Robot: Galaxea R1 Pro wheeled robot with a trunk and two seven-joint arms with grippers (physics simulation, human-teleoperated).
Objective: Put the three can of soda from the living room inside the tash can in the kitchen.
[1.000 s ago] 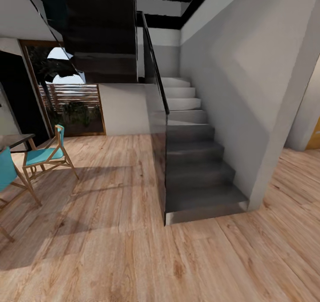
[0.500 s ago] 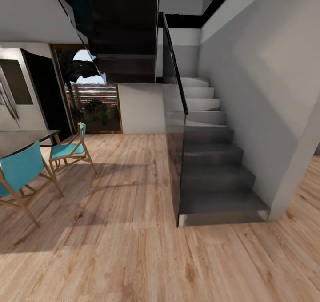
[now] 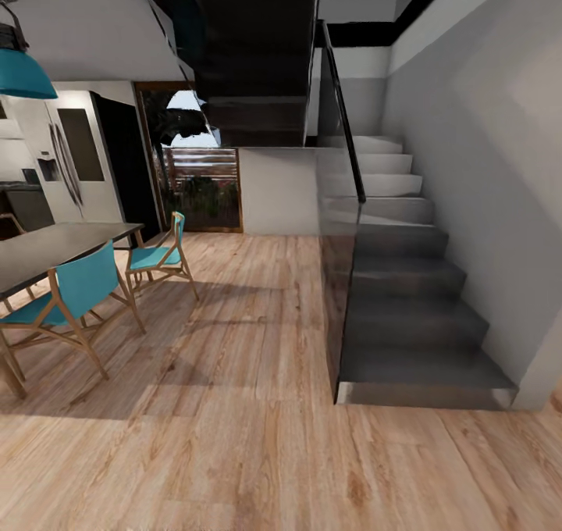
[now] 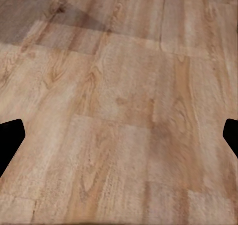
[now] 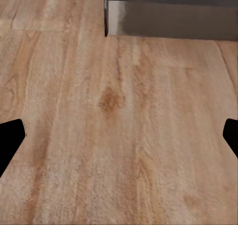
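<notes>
The cans of soda and the trash can are out of view. In the left wrist view my left gripper is open, its two dark fingertips wide apart at the picture's edges, with bare wooden floor between them. The right wrist view has my right gripper open the same way over the floor, nothing between its fingertips, and the grey bottom step of the stairs just ahead of it.
A grey staircase with a glass balustrade rises at the right. At the left stand a dark dining table and two teal chairs. A teal lamp hangs above. A glass door lies ahead across wooden floor.
The whole head view has swung to the left: the staircase sits further right in the picture, and the lamp and more of the table, chairs and left wall have come into sight.
</notes>
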